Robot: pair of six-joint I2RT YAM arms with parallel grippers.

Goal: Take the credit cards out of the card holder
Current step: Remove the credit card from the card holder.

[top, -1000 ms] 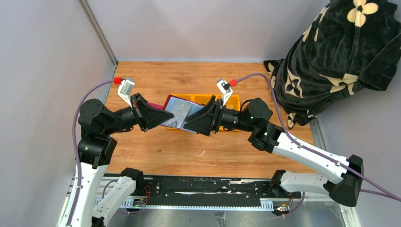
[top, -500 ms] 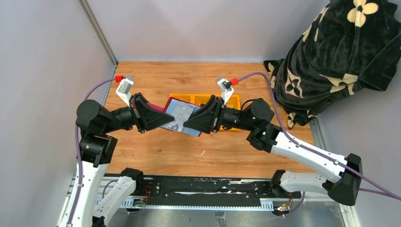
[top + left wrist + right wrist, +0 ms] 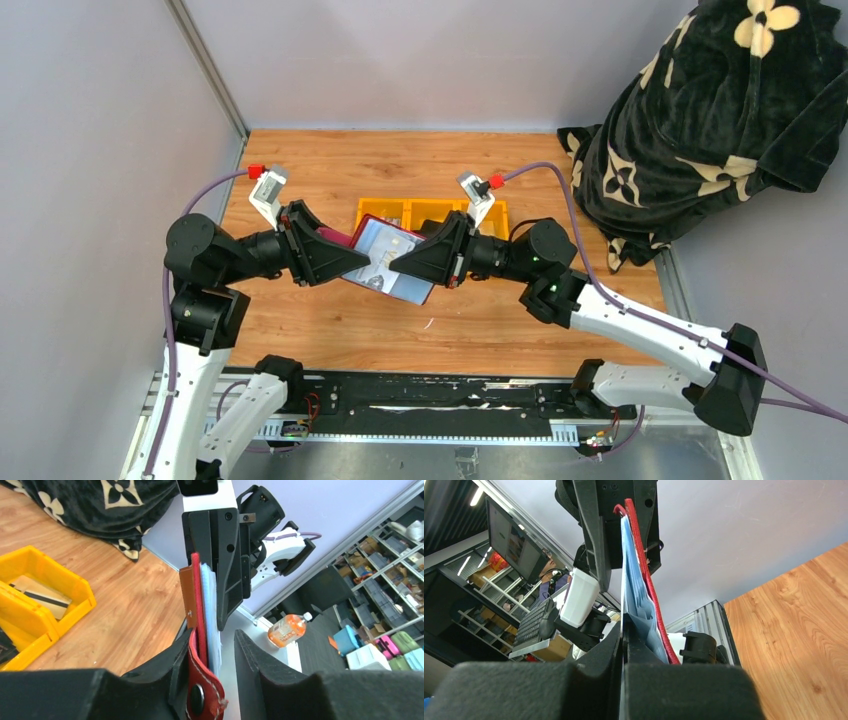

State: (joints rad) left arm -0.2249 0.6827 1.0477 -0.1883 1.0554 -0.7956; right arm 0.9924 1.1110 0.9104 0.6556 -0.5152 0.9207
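Note:
The maroon card holder (image 3: pixel 392 262) hangs open in the air between my two grippers, its grey sleeves facing up. In the left wrist view the card holder (image 3: pixel 200 605) leans on one finger of my left gripper (image 3: pixel 214 640), which is open, with a gap to the other finger. My right gripper (image 3: pixel 623 630) is shut on a thin leaf at the edge of the card holder (image 3: pixel 644 565); I cannot tell whether that leaf is a sleeve or a card. In the top view the left gripper (image 3: pixel 358 262) and the right gripper (image 3: pixel 400 262) meet over the holder. A tan credit card (image 3: pixel 39 592) lies in the yellow tray.
The yellow three-compartment tray (image 3: pixel 432 207) stands on the wooden table just behind the holder. A black flowered cloth bundle (image 3: pixel 710 110) fills the back right corner. Grey walls close the left and back sides.
The holder has come nearer. My right gripper has shut on its edge while my left gripper has opened.

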